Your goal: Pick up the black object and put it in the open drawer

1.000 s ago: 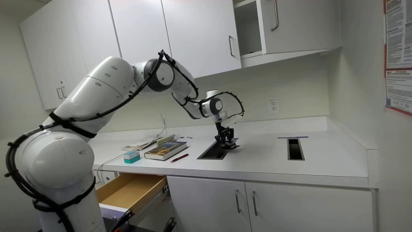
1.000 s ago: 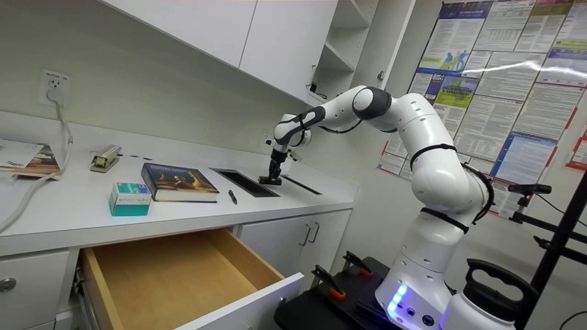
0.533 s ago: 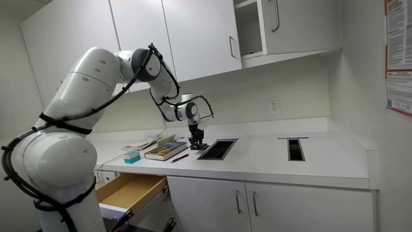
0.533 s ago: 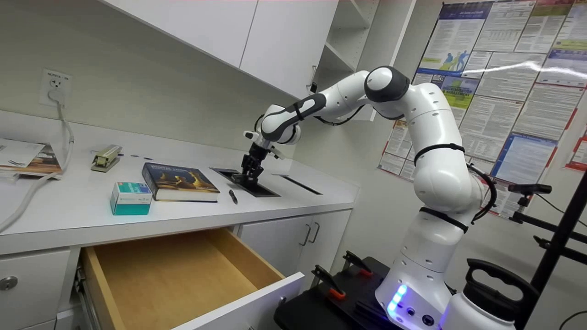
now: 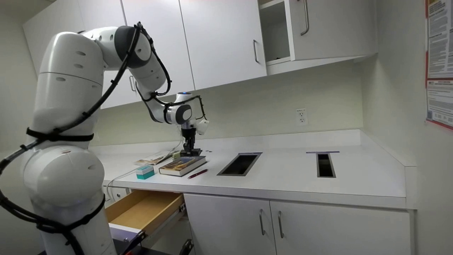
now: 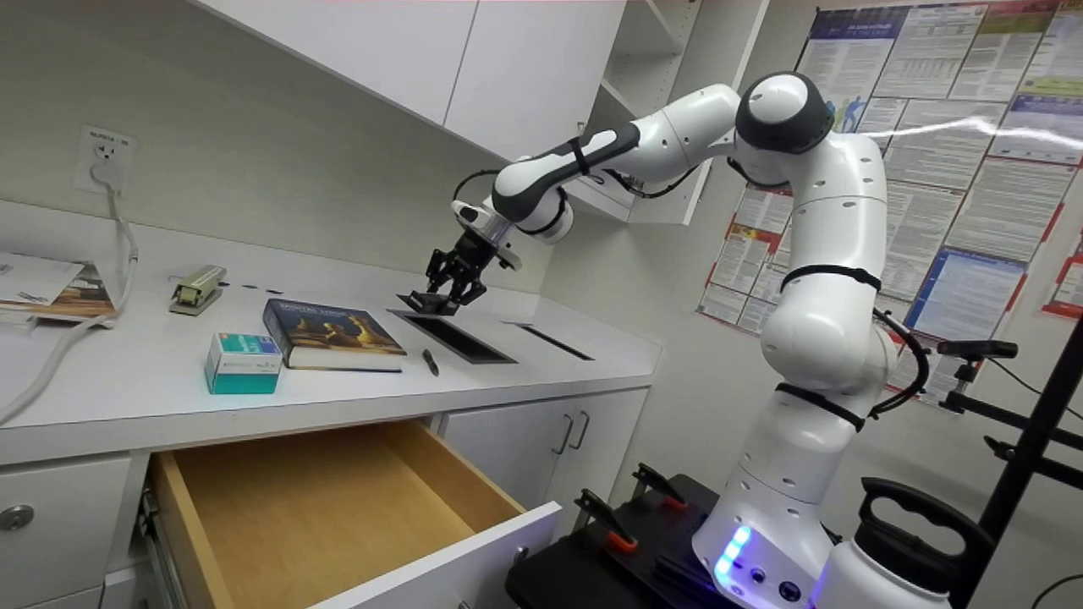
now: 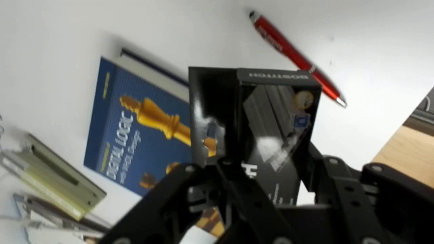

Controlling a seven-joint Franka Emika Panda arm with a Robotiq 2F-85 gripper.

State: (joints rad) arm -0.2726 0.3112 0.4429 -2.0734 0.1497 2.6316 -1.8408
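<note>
The black object (image 7: 281, 135) is a glossy black box with printing and a stapler-like picture on it. My gripper (image 7: 271, 159) is shut on it, with a finger on each side. In both exterior views the gripper (image 5: 190, 148) (image 6: 450, 294) points down and holds the black object (image 5: 191, 153) (image 6: 426, 303) above the counter. The open drawer (image 5: 147, 209) has tan wooden sides and sticks out below the counter. It shows widely in an exterior view (image 6: 313, 507), and a corner of it shows at the right of the wrist view (image 7: 405, 156).
A thick blue book (image 6: 332, 337), a teal and white box (image 6: 243, 364), a red pen (image 5: 198, 173) and a green stapler (image 6: 196, 289) lie on the counter (image 5: 283, 177). Two dark recesses (image 5: 241, 164) (image 5: 325, 165) are cut into it. Upper cabinets (image 5: 223, 39) hang above.
My gripper has moved left in both exterior views with the black object in it, from around the larger recess toward the book. It has risen and the arm has folded back. The drawer has not moved.
</note>
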